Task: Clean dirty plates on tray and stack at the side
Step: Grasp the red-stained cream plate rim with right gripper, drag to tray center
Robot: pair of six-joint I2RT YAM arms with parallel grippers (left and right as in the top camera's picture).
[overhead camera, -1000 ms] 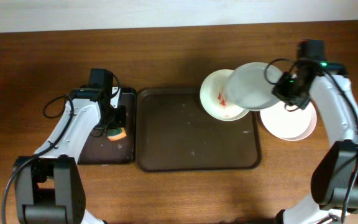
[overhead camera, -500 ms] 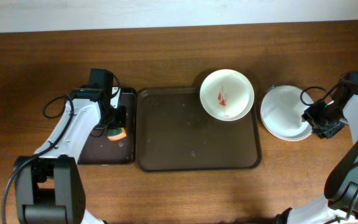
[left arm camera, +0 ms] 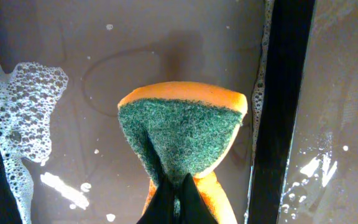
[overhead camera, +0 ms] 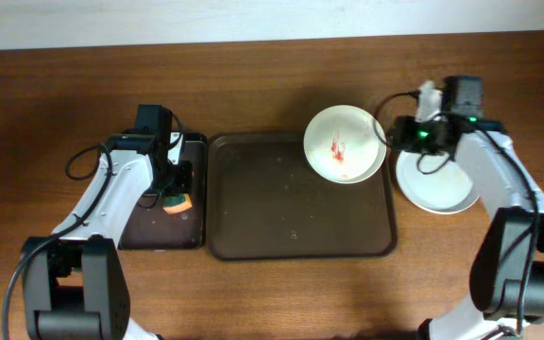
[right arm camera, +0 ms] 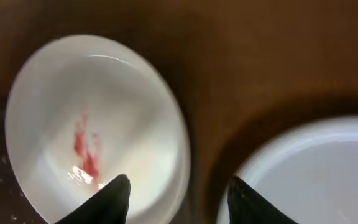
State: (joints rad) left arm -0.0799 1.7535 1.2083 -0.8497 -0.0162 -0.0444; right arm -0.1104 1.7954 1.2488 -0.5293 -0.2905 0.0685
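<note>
Plates first, from overhead. A second ago my right arm carried a wiped plate above the tray's [overhead camera: 281, 217] far right corner. Half a second ago that plate lay on the stack [overhead camera: 439, 192] on the tabletop [overhead camera: 272, 85] right of the tray, and my arm was out at the far right. Now my right pincer [overhead camera: 397, 134] has swung back and sits just beside the right rim of the smeared plate [overhead camera: 345, 144]. This plate lies over the tray's far right corner and is the only one left on it. I judge two plates done and one to go. My left pincer [overhead camera: 172, 187] has not moved over the small black tray [overhead camera: 159, 229].

From my left wrist, the left pincer [left arm camera: 176, 198] is clenched on the sponge [left arm camera: 182, 134]. It pinches the green face into a fold, orange showing behind, and suds [left arm camera: 18, 106] lie on the wet floor beneath.

From my right wrist, the right pincer [right arm camera: 179, 196] is released and empty, with its fingers [right arm camera: 114, 199] spread wide. One tip is over the smeared plate [right arm camera: 92, 118] near the red smear [right arm camera: 86, 146], and the other is over the bare wood between that plate and the stack [right arm camera: 316, 174]. The near rim lies between the tips, so I judge a grasp on it comes next.
</note>
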